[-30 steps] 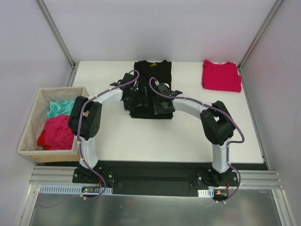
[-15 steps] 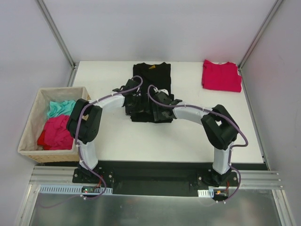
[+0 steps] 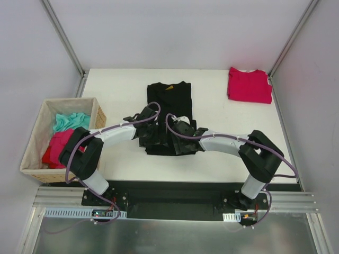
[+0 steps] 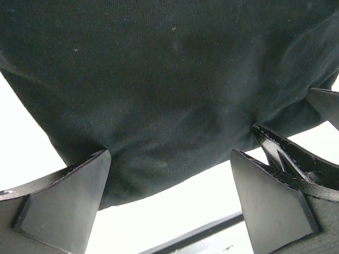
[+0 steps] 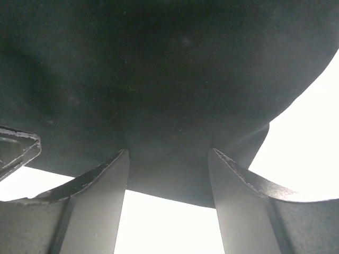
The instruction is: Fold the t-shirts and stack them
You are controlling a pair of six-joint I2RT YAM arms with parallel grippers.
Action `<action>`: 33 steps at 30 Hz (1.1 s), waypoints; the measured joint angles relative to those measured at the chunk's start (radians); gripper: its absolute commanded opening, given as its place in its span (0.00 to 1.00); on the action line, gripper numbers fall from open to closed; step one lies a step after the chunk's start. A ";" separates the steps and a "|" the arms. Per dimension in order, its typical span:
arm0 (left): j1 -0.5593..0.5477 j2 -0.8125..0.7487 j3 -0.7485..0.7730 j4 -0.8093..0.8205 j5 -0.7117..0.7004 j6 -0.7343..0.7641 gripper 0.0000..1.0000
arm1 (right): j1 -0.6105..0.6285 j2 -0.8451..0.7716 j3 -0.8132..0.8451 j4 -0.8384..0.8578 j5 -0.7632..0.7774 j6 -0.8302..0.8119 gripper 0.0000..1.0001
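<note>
At right hand [image 5: 168,151], black t-shirt [image 5: 169,74] (grip unclear)

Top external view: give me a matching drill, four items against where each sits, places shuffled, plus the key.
Things
1. large black cloth t-shirt
2. folded crimson-red cloth t-shirt
3. woven tan basket
4. crumpled teal cloth

Places
A. inside the basket
B. far right corner of the white table
C. beside the table's left edge
D. middle of the table

Pairs: 1-D, 2-B, 3-C, 4-A
</note>
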 measured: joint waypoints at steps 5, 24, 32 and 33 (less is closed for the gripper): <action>-0.015 -0.041 -0.029 -0.023 -0.008 -0.006 0.99 | 0.052 -0.017 -0.005 -0.050 0.034 0.019 0.64; -0.018 -0.454 -0.182 -0.149 -0.108 -0.001 0.99 | 0.129 -0.392 -0.183 -0.245 0.278 0.032 0.63; -0.018 -0.393 -0.264 -0.135 -0.123 -0.009 0.99 | 0.142 -0.303 -0.226 -0.208 0.280 0.065 0.60; -0.018 -0.381 -0.265 -0.129 -0.123 -0.012 0.99 | 0.144 -0.292 -0.226 -0.200 0.280 0.067 0.59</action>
